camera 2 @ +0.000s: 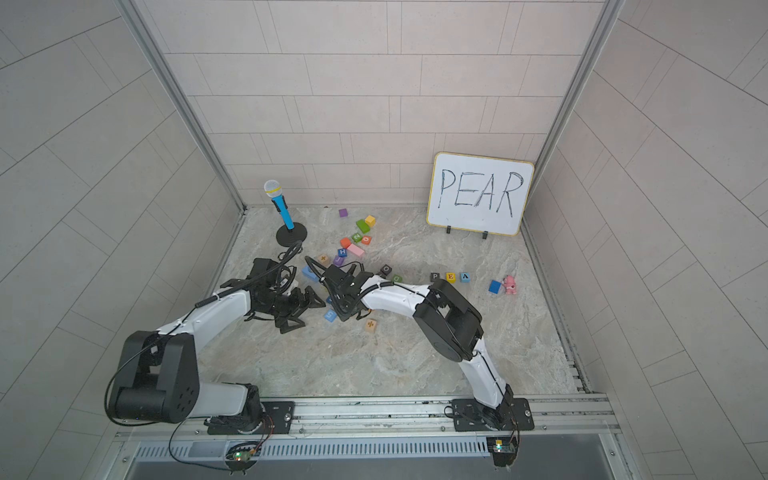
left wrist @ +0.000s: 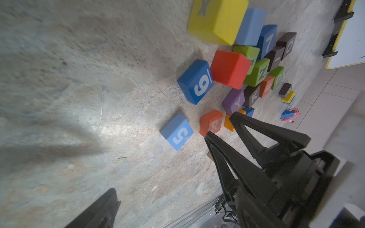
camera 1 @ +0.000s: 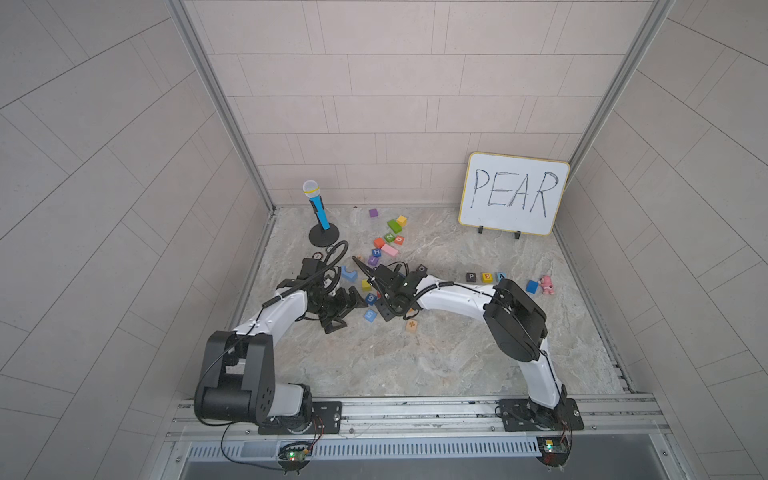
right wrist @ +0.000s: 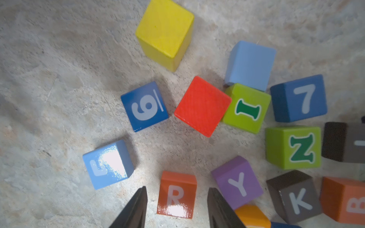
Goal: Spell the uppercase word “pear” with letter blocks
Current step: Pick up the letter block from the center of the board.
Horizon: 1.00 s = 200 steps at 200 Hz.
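The orange-red R block (right wrist: 177,195) lies flat on the marble table between the fingers of my right gripper (right wrist: 177,188). That gripper is open, with a narrow gap on each side of the block. The left wrist view shows the same R block (left wrist: 211,122) with the right gripper (left wrist: 221,126) straddling it. In both top views the arm hides it. The black P (camera 1: 471,276), yellow E (camera 1: 486,277) and light blue A (camera 1: 501,276) stand in a row at the right. My left gripper (camera 1: 347,311) hangs open and empty, left of the right one.
A whiteboard (camera 1: 514,193) reading PEAR leans at the back right. A toy microphone (camera 1: 318,208) stands back left. Purple Y (right wrist: 238,182), blue 5 (right wrist: 107,163), blue 9 (right wrist: 145,106) and a plain red cube (right wrist: 202,106) crowd the R. A pink toy (camera 1: 547,284) sits far right.
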Available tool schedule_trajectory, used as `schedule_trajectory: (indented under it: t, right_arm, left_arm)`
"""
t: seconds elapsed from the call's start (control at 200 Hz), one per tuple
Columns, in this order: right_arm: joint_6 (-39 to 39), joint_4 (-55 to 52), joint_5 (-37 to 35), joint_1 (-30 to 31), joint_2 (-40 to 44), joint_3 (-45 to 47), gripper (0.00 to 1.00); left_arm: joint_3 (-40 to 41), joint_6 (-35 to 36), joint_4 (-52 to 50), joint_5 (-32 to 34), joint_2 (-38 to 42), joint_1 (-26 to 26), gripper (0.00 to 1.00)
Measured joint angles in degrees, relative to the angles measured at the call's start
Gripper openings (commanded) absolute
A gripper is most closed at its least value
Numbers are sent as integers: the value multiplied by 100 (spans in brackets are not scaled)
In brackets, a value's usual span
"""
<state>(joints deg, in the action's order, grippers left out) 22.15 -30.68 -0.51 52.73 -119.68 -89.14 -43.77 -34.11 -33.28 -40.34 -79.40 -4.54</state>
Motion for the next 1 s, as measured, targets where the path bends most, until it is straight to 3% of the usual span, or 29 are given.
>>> schedule_trajectory:
  t: [0.295,0.725,1.001]
  right_arm:
    - [39,0,0,-2,-157,0,47]
    - [83,63,83,-2,-236,0,30]
    - [85,-83,85,-4,181,11,26]
  left_arm:
    - [0,0,15,4,13,0,97]
    - [2,2,11,81,13,0,97]
    - [-219,87,-236,223,144,0,98]
